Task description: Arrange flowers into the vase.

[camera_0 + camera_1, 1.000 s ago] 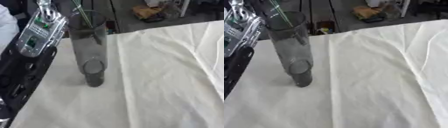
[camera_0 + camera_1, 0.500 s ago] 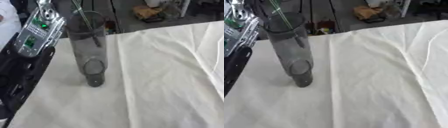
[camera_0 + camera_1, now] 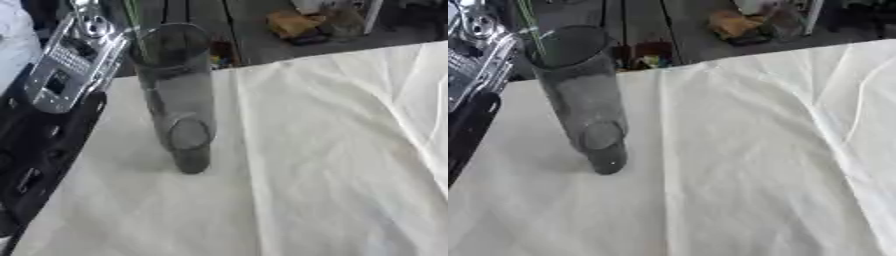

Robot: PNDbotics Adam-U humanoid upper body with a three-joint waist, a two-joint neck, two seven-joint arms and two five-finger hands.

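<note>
vase (image 3: 179, 100) upright on surface (image 3: 332, 165), just right of left arm | thin green stem (image 3: 533, 25) at its rim | left hand: not visible, grasp cannot be told | right hand: absent | progress: early, blooms unseen

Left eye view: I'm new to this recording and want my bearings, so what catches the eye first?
A tall smoky-grey glass vase stands left of centre on the cream tablecloth, with a thin green stem entering its mouth from above. Beside it on the left rises the robot's left arm, silver above black; no robot hand shows. Creases run down the cloth toward the right.
</note>
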